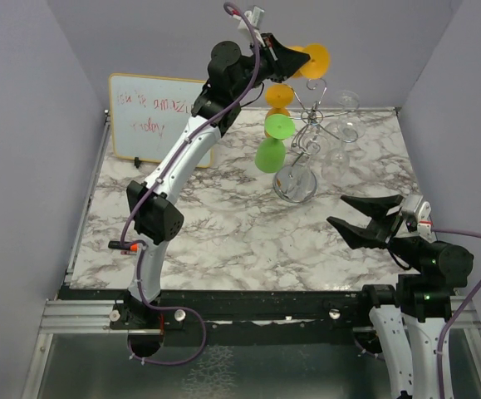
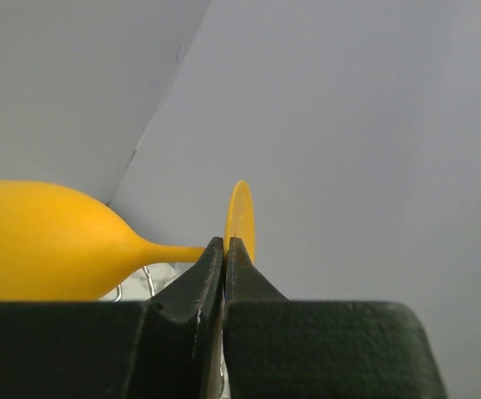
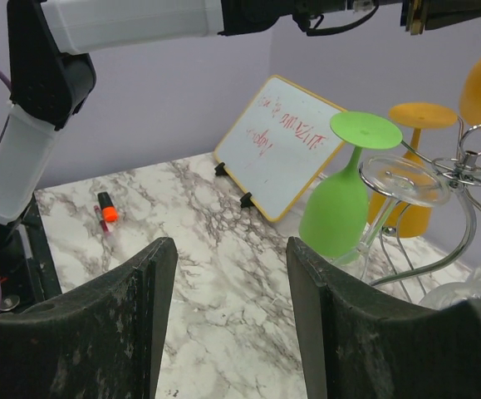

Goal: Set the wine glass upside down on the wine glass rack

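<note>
Left gripper (image 2: 225, 249) clamped on stem of yellow wine glass (image 2: 41, 249), held high, just behind top of wine glass rack (image 1: 310, 125). Glass axis crosses jaws: bowl left, foot right. Left arm nearer. Right gripper (image 3: 232, 307) wide open, empty, well apart. Top view shows hung glasses: green glass, orange glass and several clear ones; left wrist view shows almost no rack.

We identify the wine glass rack (image 1: 295, 184) as glossy chromed metal wire. On the rack, the green glass (image 1: 270, 155) looks like opaque, smooth plastic; the yellow wine glass (image 2: 49, 249) above the rack likewise. The table (image 1: 215, 233) beneath the rack shows a smooth marble-pattern finish.
</note>
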### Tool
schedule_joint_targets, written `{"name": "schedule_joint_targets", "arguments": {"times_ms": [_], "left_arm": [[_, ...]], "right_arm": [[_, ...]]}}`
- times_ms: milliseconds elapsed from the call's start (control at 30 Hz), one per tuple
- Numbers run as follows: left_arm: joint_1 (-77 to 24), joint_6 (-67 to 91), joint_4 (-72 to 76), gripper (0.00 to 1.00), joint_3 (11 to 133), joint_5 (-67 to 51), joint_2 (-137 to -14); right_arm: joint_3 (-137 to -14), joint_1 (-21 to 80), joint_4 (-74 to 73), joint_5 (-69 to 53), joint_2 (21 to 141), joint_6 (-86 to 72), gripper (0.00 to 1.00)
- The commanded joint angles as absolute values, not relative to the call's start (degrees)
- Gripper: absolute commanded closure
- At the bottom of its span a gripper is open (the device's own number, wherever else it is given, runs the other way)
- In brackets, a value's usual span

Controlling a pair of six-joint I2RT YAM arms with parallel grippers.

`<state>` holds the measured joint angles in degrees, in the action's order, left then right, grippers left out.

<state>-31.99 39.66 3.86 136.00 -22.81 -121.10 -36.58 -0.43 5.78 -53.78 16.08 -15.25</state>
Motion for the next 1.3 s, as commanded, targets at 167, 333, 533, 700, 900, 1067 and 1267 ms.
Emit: {"name": "schedule_joint_targets", "arguments": {"times_ms": [167,333,533,700,900,1067,1267], "left_arm": [[-31.48,44.94,8.57,1.00,131.75,-16.97,-120.08],[-31.46,48.32,7.56,1.00,130.86,-15.44,-120.73],[-31.46,53.45,8.45,1.00,130.96,-16.43,-122.04],[-31.46,56.68,8.41,1.00,131.04,-13.96,-123.41],[-31.53,58.58,8.83,1.00,131.08,-13.85,-124.69],[-31.55,59.10,8.07,1.00,130.81,-13.19,-125.31],[-31.75,60.98,9.12,1.00,128.99,-13.46,-124.97]], "right_arm": [[-36.45,0.00,6.17,-53.01,15.46,-15.52,0.39],[-36.59,0.00,5.76,-52.91,15.51,-15.21,0.39],[-36.80,0.00,5.24,-52.68,15.48,-14.96,0.39],[-36.69,0.00,5.25,-52.69,15.56,-15.01,0.39],[-36.75,0.00,5.01,-52.58,15.38,-14.94,0.39],[-36.89,0.00,5.01,-52.48,15.46,-14.94,0.39],[-36.70,0.00,4.94,-52.38,15.43,-14.90,0.39]]}}
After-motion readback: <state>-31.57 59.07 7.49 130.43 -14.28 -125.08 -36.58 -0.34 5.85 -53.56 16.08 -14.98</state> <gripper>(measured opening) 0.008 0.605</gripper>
